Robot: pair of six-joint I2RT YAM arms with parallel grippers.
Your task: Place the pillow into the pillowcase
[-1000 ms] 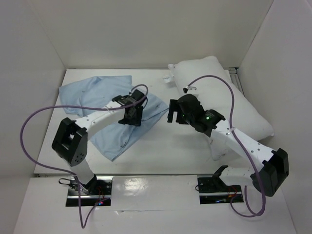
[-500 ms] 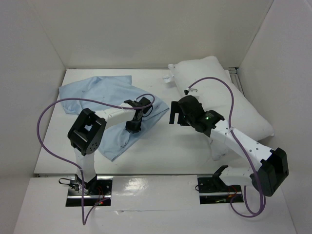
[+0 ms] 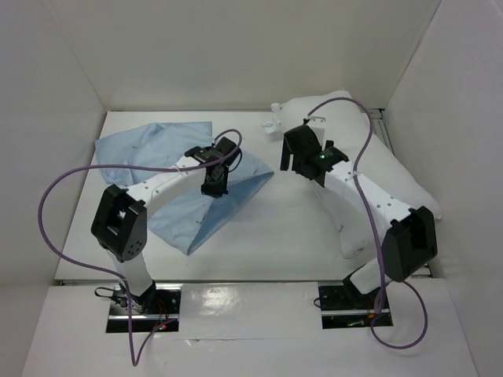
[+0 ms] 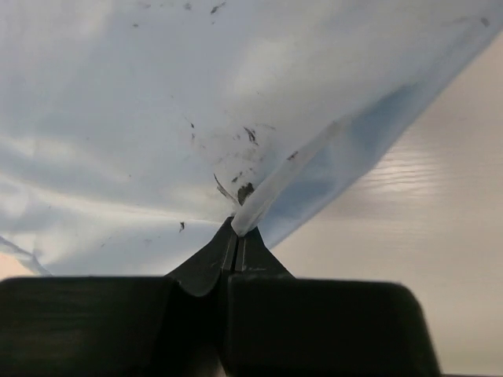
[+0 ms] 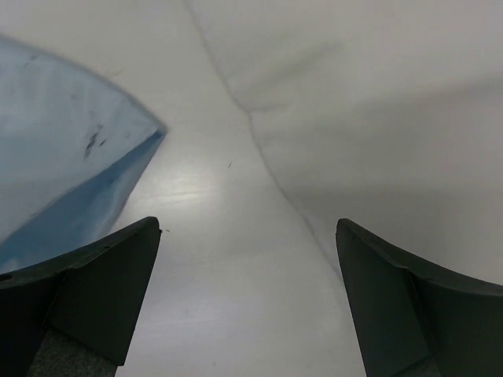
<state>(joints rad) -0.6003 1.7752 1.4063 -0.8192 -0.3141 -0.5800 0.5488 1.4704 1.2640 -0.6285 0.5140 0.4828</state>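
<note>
The left claw [image 4: 236,233] pinches an edge of the thin, floppy blue pillowcase [image 3: 177,216] on the left of the bench [image 3: 275,236]. The right claw [image 5: 245,236] is wide and holds nothing, near the fat white pillow [image 3: 393,169] on the right. The pillow looks soft and squashy, so a corner seems best to grab.

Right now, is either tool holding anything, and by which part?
The left tool is shut on the pillowcase, pinching a fold along its edge. The right tool is open and holds nothing; the pillow is not gripped.
</note>
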